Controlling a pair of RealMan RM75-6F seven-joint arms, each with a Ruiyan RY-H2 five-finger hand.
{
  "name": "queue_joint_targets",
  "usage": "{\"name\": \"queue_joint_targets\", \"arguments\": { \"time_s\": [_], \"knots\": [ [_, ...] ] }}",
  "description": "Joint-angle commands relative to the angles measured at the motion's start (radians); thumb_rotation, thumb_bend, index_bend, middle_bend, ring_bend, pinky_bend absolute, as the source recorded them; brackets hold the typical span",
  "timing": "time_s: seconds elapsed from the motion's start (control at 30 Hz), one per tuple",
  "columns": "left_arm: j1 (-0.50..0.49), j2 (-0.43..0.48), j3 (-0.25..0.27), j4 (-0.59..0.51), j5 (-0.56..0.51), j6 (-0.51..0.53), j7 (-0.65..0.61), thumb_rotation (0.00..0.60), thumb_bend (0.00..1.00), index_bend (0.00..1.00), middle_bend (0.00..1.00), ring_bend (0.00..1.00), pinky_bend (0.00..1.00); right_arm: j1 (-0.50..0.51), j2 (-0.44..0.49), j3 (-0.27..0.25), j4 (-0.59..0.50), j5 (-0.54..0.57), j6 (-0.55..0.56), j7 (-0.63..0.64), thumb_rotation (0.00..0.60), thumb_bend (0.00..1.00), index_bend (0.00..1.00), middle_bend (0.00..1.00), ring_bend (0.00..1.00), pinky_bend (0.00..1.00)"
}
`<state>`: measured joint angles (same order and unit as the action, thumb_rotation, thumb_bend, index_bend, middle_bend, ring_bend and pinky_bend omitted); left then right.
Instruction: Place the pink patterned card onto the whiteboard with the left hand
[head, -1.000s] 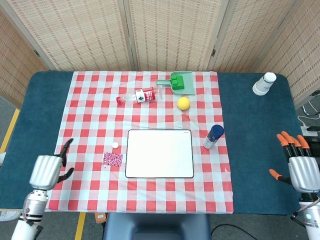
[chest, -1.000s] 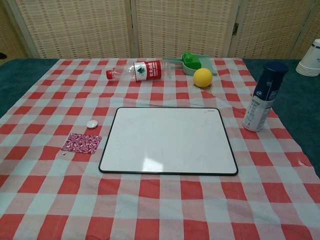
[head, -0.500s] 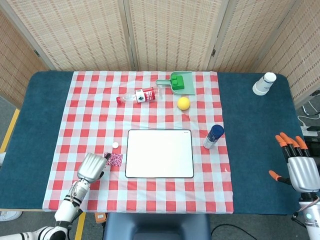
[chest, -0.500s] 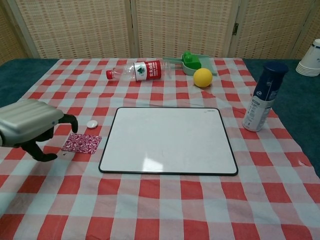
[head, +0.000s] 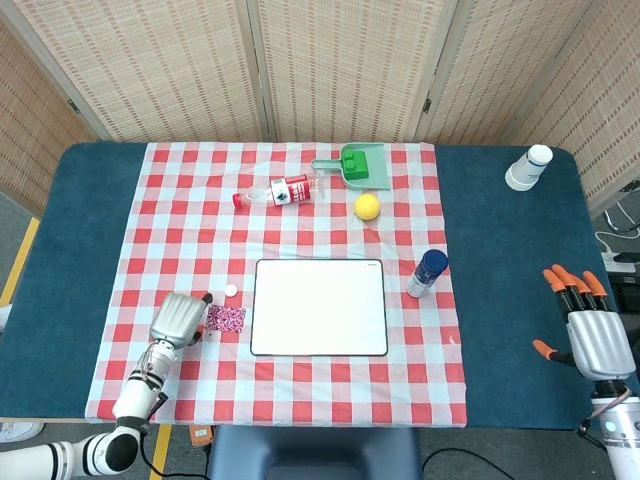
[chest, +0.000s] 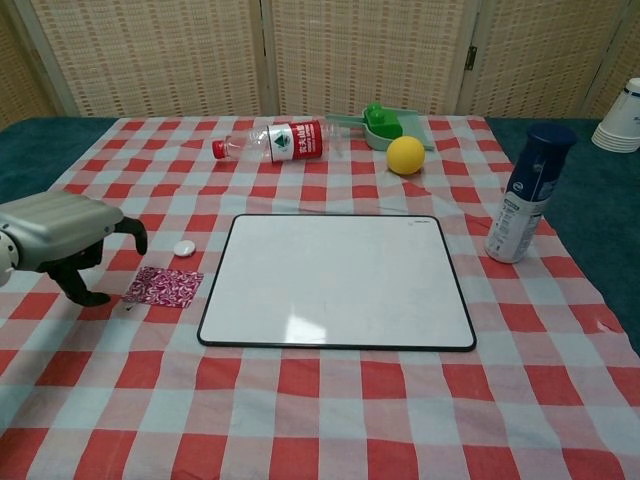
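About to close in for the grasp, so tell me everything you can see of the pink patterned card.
The pink patterned card is a small, thin rectangle with a busy pink-and-white print. It lies flat on the checked tablecloth, just left of the whiteboard and apart from its edge. A small white disc sits just beyond it. The left hand hovers beside it, fingers curled, not visibly touching.

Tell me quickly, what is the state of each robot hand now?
Left robot hand: open, holding nothing, fingers apart just left of the pink patterned card.
Right robot hand: open, fingers spread, holding nothing.
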<state>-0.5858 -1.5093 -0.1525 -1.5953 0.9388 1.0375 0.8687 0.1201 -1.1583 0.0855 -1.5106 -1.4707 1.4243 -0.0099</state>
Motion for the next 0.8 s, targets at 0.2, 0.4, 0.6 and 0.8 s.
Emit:
{"name": "queue_joint_targets", "arguments": {
  "time_s": [0.2,0.4,0.6,0.8],
  "knots": [
    [-0.026,-0.014,0.021,-0.021,-0.025,0.019,0.001,0.6,0.25,0.3,1.0,1.0,1.0,-0.003,0.005,-0.001,-0.004,-0.002,0.008,0.005,0.6,0.0,0.0,0.03,0.0,0.0],
    [-0.042,-0.048,0.032,0.001,-0.028,0.031,-0.012,0.6,0.25,0.31,1.0,1.0,1.0,-0.007,0.012,0.0,-0.004,-0.004,0.017,0.021,0.6,0.0,0.0,0.03,0.0,0.0],
    [-0.055,-0.065,0.033,0.009,-0.038,0.038,-0.011,0.6,0.25,0.31,1.0,1.0,1.0,-0.008,0.016,0.001,-0.005,-0.003,0.02,0.027,0.6,0.0,0.0,0.03,0.0,0.0],
    [-0.074,-0.08,0.033,0.032,-0.071,0.039,-0.005,0.6,0.25,0.31,1.0,1.0,1.0,-0.012,0.021,0.003,-0.004,-0.004,0.029,0.04,0.6,0.0,0.0,0.03,0.0,0.0]
  ]
}}
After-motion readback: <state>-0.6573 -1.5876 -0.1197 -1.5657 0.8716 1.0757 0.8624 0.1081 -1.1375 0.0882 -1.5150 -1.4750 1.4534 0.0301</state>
